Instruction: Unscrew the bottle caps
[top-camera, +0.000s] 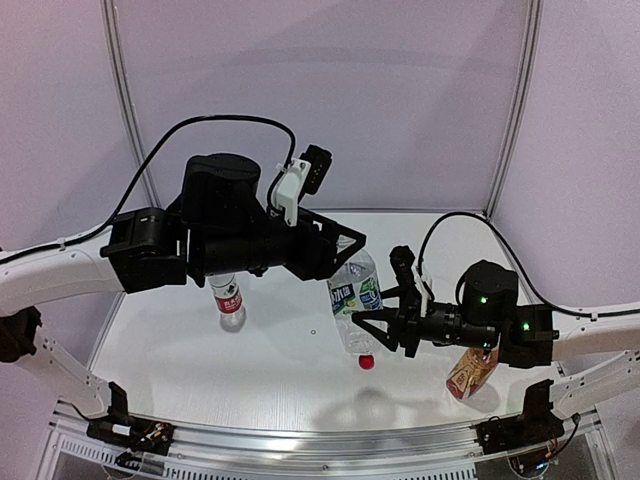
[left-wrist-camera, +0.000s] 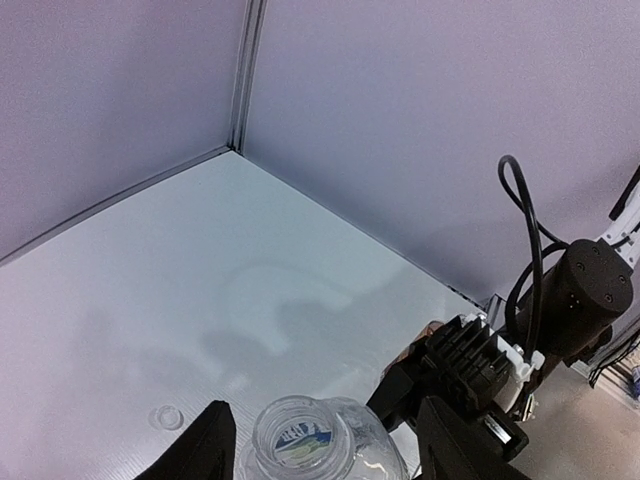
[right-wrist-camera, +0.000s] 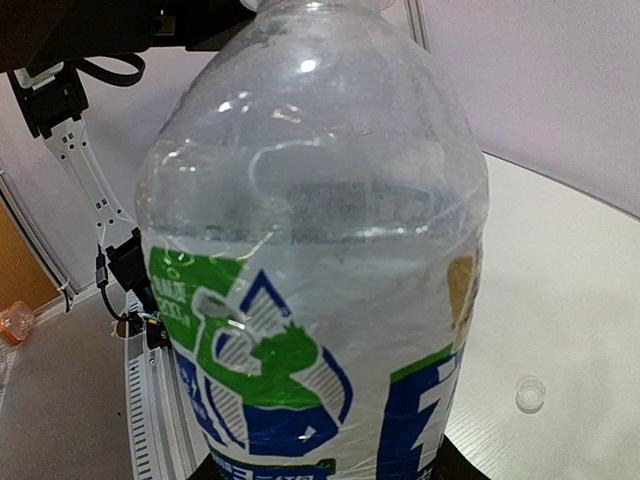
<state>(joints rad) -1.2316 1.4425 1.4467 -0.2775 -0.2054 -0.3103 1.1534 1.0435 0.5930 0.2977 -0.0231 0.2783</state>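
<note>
White tabletop (top-camera: 200, 340) lay below while my right gripper (top-camera: 370, 330) clamped the green-blue bottle (top-camera: 355, 285) low down; its neck (mouth looked uncapped) stood between the parted, non-touching fingers of my left gripper (left-wrist-camera: 325, 410).

White links (top-camera: 50, 275), black wrists (top-camera: 230, 215), black cables (top-camera: 200, 125), green LEDs (top-camera: 483, 297).

Lab test booth, white table (top-camera: 190, 345), plain walls (top-camera: 400, 100)
</note>
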